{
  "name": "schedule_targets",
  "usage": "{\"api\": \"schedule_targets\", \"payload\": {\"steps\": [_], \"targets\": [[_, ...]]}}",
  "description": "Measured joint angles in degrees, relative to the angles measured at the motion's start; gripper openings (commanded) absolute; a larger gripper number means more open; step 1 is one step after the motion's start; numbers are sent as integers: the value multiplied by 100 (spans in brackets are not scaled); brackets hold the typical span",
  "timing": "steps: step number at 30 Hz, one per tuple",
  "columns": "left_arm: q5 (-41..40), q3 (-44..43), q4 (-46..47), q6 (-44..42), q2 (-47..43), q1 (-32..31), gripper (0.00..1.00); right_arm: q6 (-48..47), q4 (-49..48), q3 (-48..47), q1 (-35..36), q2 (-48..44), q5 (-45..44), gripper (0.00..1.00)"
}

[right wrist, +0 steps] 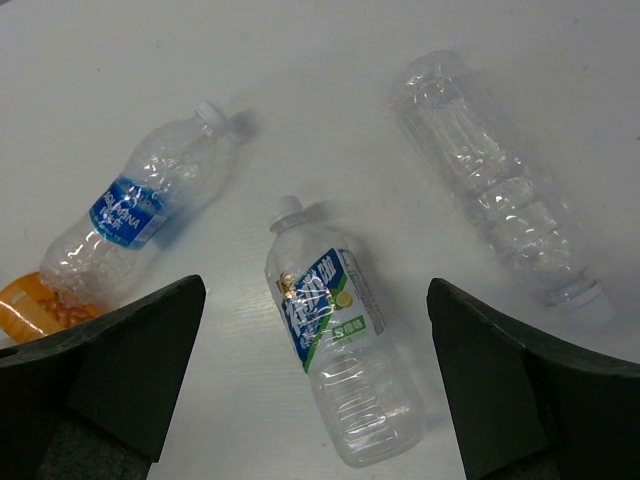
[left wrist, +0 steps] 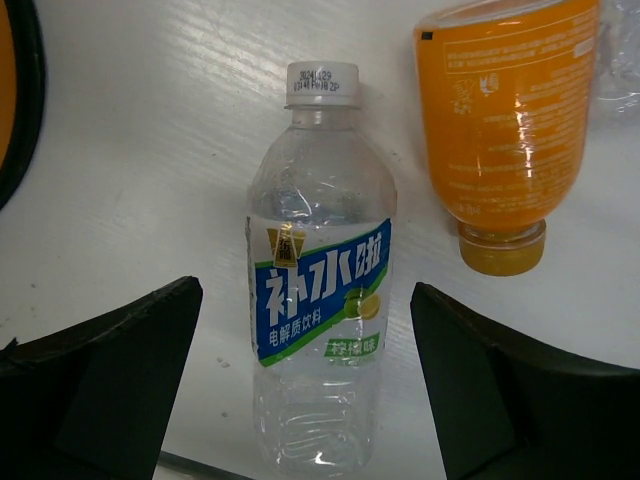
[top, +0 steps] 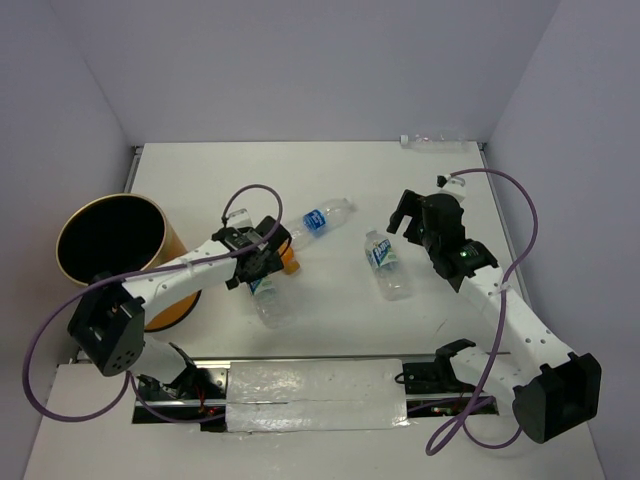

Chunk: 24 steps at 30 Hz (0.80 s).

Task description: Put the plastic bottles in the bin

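The pick-up step seems in hand. The left fingers [left wrist: 110,350] stand wide and empty either side of a labelled bottle [left wrist: 320,300] lying on the bench beside the orange bottle [left wrist: 505,120]. The right fingers [right wrist: 110,360] are equally wide. Next, probably: lower, close, carry left to the bin [top: 172,312].

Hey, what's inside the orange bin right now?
Only the bin's black inside shows, with nothing visible in it; it is too dark to make out the bottom.

left tool [left wrist: 305,295]: jaws wide apart | clear bottle [left wrist: 320,200]: lying between them on desk [left wrist: 140,150] | orange bottle [left wrist: 508,120]: just beside it
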<state>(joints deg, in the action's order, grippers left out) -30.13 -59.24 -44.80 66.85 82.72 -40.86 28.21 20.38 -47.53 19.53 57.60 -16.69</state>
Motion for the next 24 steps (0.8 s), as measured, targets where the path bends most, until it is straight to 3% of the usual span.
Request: {"api": "schedule_targets", "payload": {"steps": [5,6,7,10,13,17,19,24], "targets": [[219,448,490,118,258,0,96,4,-2,0,0,13,22,100],[293,555,588,129,319,0,92,7,-2,0,0,15,37,100],[354,623,654,140,367,0,81,7,-2,0,0,17,48,100],[476,684,721,234,505,0,66,4,-2,0,0,17,63,100],[431,549,581,214,463,-2,62,4,2,0,0,17,59,100],[-79,-332,-127,-232,15,-11,55,4,2,0,0,15,61,100],[-501,-1108,-424,-623,-295,0,45,7,2,0,0,15,66,100],[-1390,-2798,-341,-2081,-1182,605,46,9,2,0,0,15,92,100]]}}
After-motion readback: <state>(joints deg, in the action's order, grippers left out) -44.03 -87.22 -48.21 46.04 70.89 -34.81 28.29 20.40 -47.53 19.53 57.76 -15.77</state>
